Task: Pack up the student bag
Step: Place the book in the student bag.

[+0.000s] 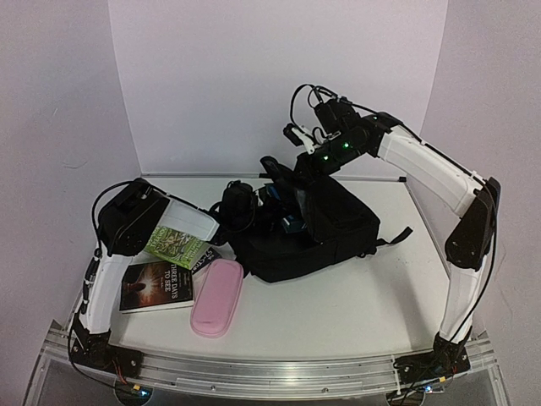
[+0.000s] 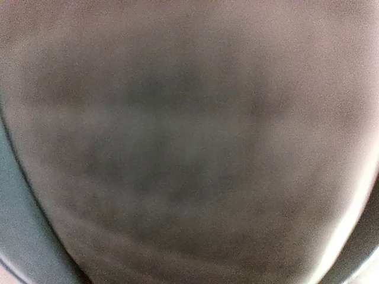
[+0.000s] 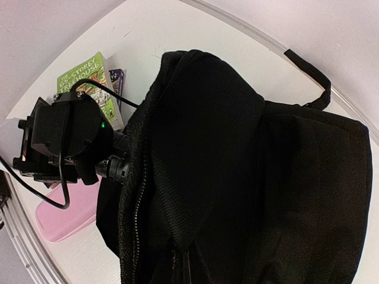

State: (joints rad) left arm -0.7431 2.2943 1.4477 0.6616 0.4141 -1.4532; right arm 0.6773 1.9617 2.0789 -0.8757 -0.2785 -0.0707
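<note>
Top view: student bag [image 1: 330,233] sits mid-bench toward the far edge, mouth facing left (contents partly visible). Green book [image 1: 177,244], dark book [image 1: 156,285] and pink pencil case [image 1: 217,297] lie out on the bench [image 1: 338,313] by its left front corner, with white walls around. Left pincer [image 1: 254,211] is at the bag's mouth; its gap can't be told. Right pincer [image 1: 287,182] is closed at the bag's top edge, cloth pinched or not unclear. Left wrist: dark blur only. Right wrist: black bag fills the middle of the frame, zip edge raised.
</note>
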